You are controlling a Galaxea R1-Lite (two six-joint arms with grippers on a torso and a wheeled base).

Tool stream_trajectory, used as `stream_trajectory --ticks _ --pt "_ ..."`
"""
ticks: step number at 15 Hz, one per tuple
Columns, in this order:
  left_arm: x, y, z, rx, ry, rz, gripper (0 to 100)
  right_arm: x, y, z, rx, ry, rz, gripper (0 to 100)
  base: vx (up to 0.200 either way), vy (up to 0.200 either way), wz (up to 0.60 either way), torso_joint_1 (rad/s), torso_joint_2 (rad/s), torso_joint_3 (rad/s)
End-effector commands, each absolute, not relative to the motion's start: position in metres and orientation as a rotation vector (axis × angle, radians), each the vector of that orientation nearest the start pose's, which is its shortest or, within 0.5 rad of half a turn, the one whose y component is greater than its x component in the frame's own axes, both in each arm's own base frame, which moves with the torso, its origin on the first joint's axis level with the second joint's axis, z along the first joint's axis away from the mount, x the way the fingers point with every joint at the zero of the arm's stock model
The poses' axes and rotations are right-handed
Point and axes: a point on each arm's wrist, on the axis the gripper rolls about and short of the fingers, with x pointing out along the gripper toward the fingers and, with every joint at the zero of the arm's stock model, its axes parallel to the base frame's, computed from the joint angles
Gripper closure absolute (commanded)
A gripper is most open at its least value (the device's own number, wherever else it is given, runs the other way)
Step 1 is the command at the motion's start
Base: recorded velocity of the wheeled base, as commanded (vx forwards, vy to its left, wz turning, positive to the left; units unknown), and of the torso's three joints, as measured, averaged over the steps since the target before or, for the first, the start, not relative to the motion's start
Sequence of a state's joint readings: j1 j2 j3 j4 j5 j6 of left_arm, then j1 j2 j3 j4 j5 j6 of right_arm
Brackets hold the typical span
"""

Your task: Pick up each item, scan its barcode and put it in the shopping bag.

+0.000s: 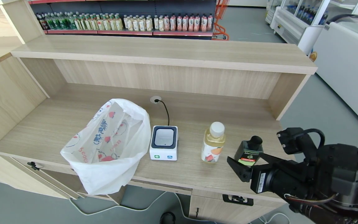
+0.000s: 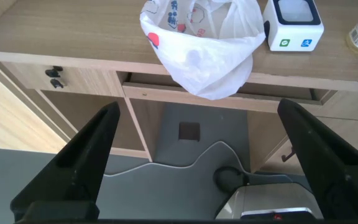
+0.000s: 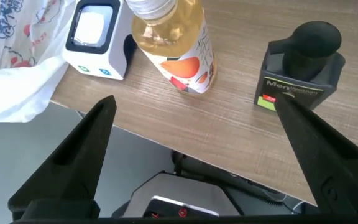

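A white shopping bag (image 1: 107, 146) with red print stands open on the wooden counter and overhangs its front edge. Right of it sits the white barcode scanner (image 1: 164, 142), then a pale juice bottle (image 1: 213, 142) with a white cap, then a dark boxy bottle (image 1: 249, 151) with a black cap. My right gripper (image 1: 244, 166) is open, low at the counter's front right, just in front of the dark bottle (image 3: 300, 65) and holding nothing. My left gripper (image 2: 197, 168) is open out in front of the counter, short of the bag (image 2: 199, 43), with the scanner (image 2: 294, 25) beyond.
The counter (image 1: 197, 115) has a raised back wall and side walls, with a cable running from a grommet (image 1: 155, 99) to the scanner. Drawers (image 2: 79, 78) with black handles sit under the counter top. Store shelves of bottles (image 1: 126, 21) stand behind.
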State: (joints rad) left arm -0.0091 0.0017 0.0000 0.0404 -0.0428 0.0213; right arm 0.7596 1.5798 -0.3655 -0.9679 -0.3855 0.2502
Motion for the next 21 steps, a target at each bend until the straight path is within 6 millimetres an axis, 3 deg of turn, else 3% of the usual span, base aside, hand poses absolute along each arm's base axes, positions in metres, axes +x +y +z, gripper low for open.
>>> stream_trajectory --ticks 1,14,21 --pt "-0.023 -0.001 0.071 0.021 0.041 -0.053 0 0.185 0.163 0.122 0.088 0.269 0.338 0 0.0 0.0 0.0 0.0 0.0 0.0" --pt "-0.023 -0.001 0.071 0.021 0.042 -0.053 0 0.224 0.192 0.079 0.119 0.154 0.39 0 0.0 0.0 0.0 0.0 0.0 0.0" --pt "-0.023 -0.001 0.071 0.021 0.041 -0.053 0 0.247 0.213 0.08 0.152 0.107 0.394 0 0.0 0.0 0.0 0.0 0.0 0.0"
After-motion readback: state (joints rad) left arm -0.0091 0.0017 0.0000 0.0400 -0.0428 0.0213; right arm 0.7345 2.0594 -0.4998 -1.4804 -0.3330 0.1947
